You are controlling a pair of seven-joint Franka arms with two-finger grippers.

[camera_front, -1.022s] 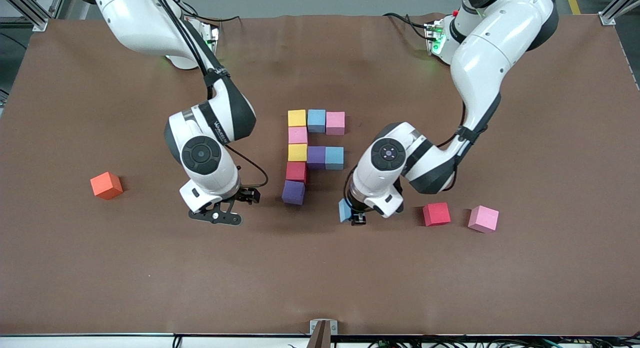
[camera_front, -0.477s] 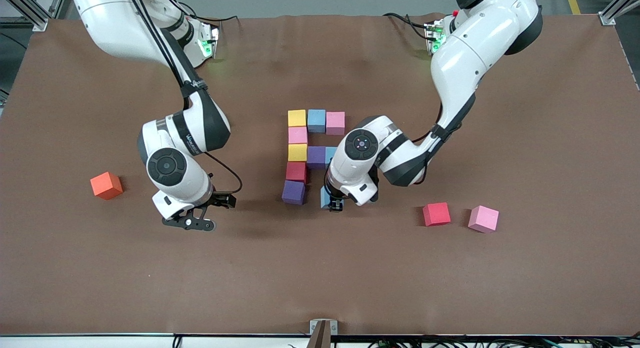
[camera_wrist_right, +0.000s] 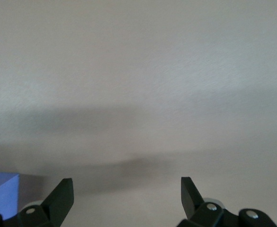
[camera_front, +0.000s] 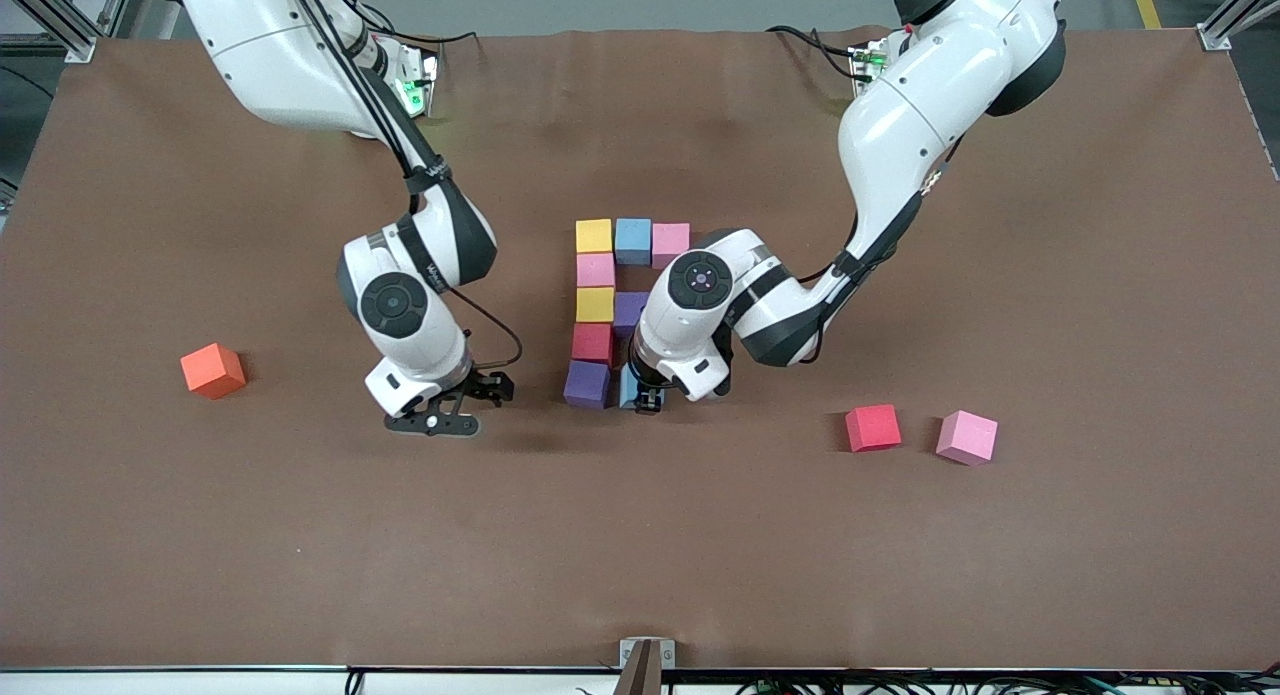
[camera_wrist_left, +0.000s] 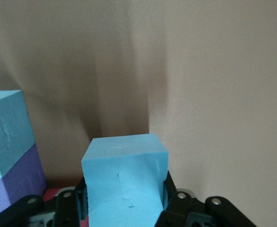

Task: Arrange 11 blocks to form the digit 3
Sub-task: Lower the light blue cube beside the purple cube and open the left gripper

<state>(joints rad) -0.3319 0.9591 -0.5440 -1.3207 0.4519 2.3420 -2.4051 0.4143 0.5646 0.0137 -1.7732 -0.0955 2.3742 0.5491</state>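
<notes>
The partial digit 3 [camera_front: 594, 304] lies mid-table: a yellow [camera_front: 593, 236], light blue [camera_front: 632, 240] and pink [camera_front: 670, 243] bar, a pink cube [camera_front: 595, 270], a yellow cube, a purple cube [camera_front: 630, 310], a red cube [camera_front: 592, 343] and a purple cube [camera_front: 586, 383]. My left arm hides part of the middle bar. My left gripper [camera_front: 645, 395] [camera_wrist_left: 124, 189] is shut on a light blue cube [camera_front: 629, 387] [camera_wrist_left: 124, 179], low beside that nearest purple cube. My right gripper [camera_front: 455, 405] [camera_wrist_right: 126, 189] hangs open and empty over bare table toward the right arm's end.
A loose red cube [camera_front: 872, 427] and a pink cube [camera_front: 966, 436] lie toward the left arm's end. An orange cube [camera_front: 212, 370] sits near the right arm's end. The right wrist view catches a corner of a purple cube [camera_wrist_right: 1, 194].
My left gripper carried the light blue cube across to beside the nearest purple cube. My right arm swung away toward its end, then came back.
</notes>
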